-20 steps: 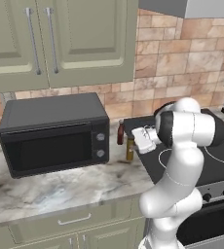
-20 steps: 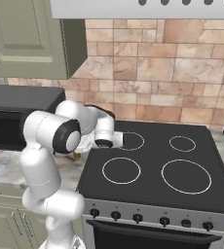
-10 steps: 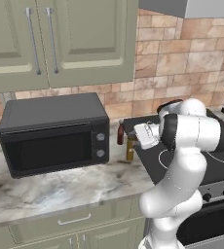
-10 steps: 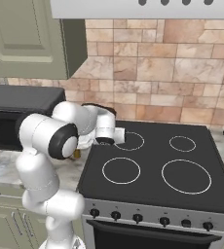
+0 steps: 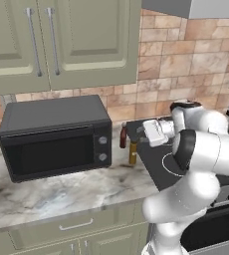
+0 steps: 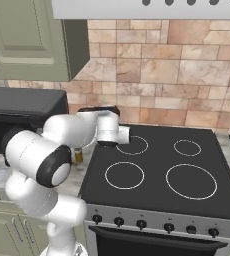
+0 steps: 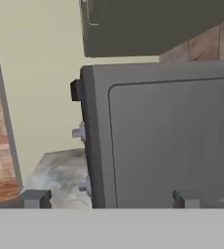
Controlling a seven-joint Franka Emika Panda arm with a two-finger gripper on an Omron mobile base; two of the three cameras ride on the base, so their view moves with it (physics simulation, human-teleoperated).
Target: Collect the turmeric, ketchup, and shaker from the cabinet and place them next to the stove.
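Adjoining marble counter [image 5: 71, 191], black stove [image 6: 162, 175]

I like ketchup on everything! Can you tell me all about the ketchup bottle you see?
The ketchup is a small dark red bottle with a narrow neck. It stands upright on the marble-look counter, between the black microwave and the stove. The amber turmeric stands just in front. Nothing grips it.

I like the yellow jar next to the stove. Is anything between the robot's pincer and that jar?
Nothing I can see. The open pincer hangs close above the jar, to its stove side, with just air between them. The red bottle stands on the jar's far side, by the microwave, so it is not in between.
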